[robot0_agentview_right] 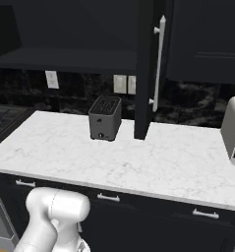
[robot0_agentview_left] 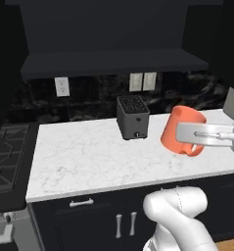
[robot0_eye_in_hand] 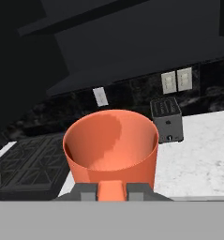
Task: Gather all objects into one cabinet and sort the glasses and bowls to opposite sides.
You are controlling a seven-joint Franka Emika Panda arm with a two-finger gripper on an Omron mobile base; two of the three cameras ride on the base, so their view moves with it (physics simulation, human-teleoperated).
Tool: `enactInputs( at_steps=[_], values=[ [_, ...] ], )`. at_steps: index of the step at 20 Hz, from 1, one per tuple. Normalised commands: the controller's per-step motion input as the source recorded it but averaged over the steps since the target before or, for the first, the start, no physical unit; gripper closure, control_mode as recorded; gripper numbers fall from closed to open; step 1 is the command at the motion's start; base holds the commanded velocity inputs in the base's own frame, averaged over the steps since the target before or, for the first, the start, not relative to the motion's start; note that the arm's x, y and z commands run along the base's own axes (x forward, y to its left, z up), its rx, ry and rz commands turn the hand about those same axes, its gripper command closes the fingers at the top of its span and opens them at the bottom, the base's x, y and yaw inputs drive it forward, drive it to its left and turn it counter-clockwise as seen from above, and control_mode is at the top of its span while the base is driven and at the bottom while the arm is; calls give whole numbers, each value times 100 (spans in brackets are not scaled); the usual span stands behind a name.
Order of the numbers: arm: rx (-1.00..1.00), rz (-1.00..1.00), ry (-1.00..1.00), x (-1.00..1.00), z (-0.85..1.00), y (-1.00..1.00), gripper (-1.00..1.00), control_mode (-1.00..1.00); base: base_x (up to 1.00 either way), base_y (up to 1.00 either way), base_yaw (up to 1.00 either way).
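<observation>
The fingers were closed on the handle of the orange cup, one on each side of it as far as the hand view showed; their tips sat low in that view and the contact itself was mostly hidden. In the left base view the cup hung clear above the bench, over its right part and nearer the front edge than the back, tilted with its mouth turned up and toward the arm. A toaster stood toward the back edge, well apart from the cup. In the right base view the cabinet door stood open, edge-on above the bench, its long silver handle facing right.

The cup looked rigid and thin-walled, empty and probably light, so its weight was unlikely to strain the hold. The handle could slip or pivot between the fingers, since a pinch on the handle leaves the body free to swing; the tilt suggested some of that. A hold across the handle, with a finger on each side, seemed the sound choice. Setting it down in the cabinet would call for levelling it first, as a tilted base could tip it.
</observation>
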Motion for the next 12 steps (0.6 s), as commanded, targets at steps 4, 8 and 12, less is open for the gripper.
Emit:
enactInputs(
  at_steps=[4,8,12],
  values=[
    [0,0,0,0,0,0,100,100,-30,60,-7],
    [0,0,0,0,0,0,100,100,-38,71,-11],
    [0,0,0,0,0,0,100,100,-68,63,-4]
  ],
)
